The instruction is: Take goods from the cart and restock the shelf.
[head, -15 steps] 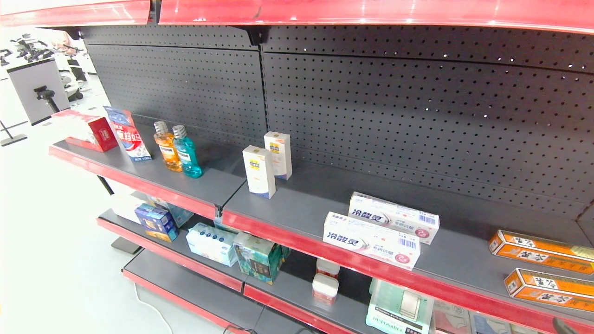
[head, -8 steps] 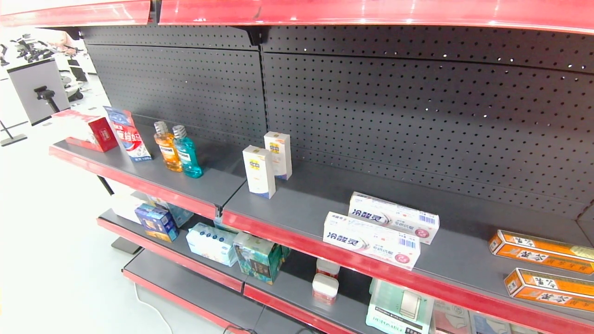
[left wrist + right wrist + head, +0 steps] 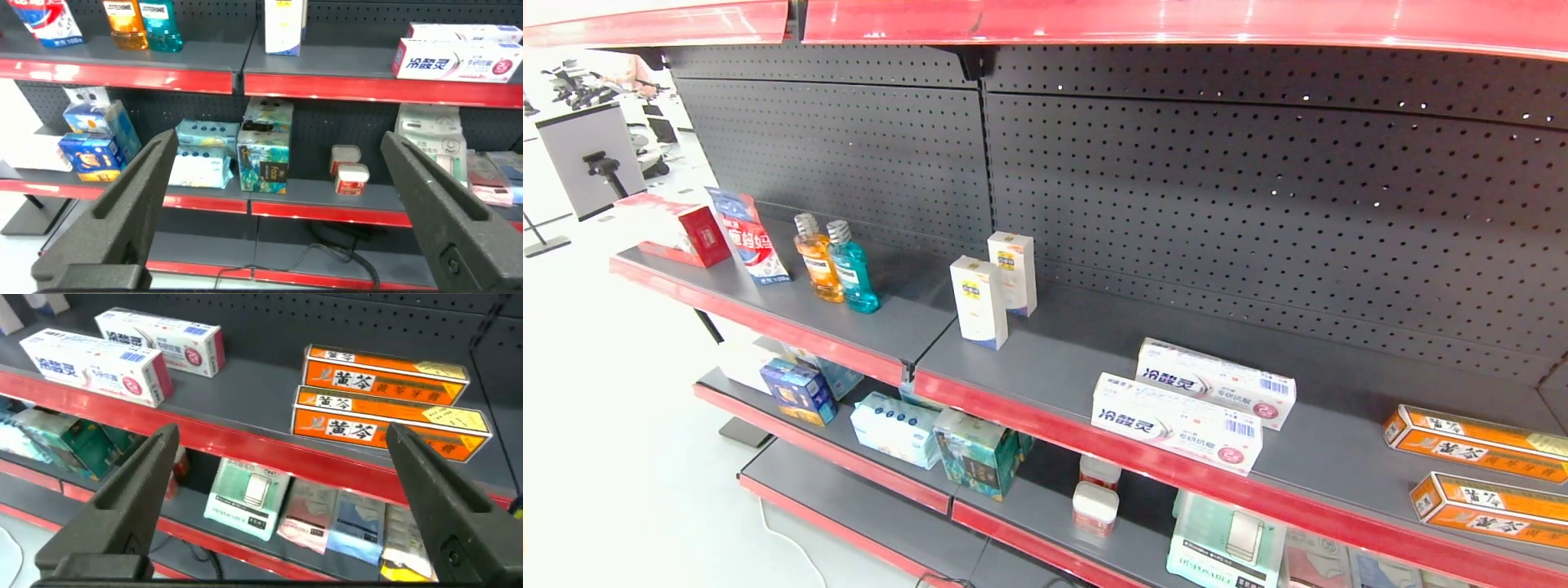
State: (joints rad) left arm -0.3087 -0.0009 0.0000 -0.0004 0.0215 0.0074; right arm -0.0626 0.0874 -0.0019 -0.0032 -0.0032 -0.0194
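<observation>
1. Left black foam-padded gripper (image 3: pixel 278 139): spread wide, nothing held, facing lower tiers.
2. Grey red-edged metal shelf (image 3: pixel 1062 351), stocked: red carton (image 3: pixel 690 235), blue-red pouch (image 3: pixel 747 235), orange bottle (image 3: pixel 817 260) touching teal bottle (image 3: pixel 852 268), upright white cartons (image 3: pixel 978 302), flat white toothpaste boxes (image 3: pixel 1176 423), long orange boxes (image 3: pixel 1474 431).
3. Right black foam-padded gripper (image 3: pixel 282 433): spread wide, empty, before the long orange boxes.

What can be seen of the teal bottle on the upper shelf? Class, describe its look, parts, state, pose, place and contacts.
The teal bottle looks like see-through blue-green plastic filled with liquid. It has a ribbed silvery cap, closed, and a label across its front. It stands upright on the dark grey shelf, a little back from the red front edge. An orange bottle of the same shape stands close against its left side; whether they touch cannot be told. Nothing else touches it.
</observation>
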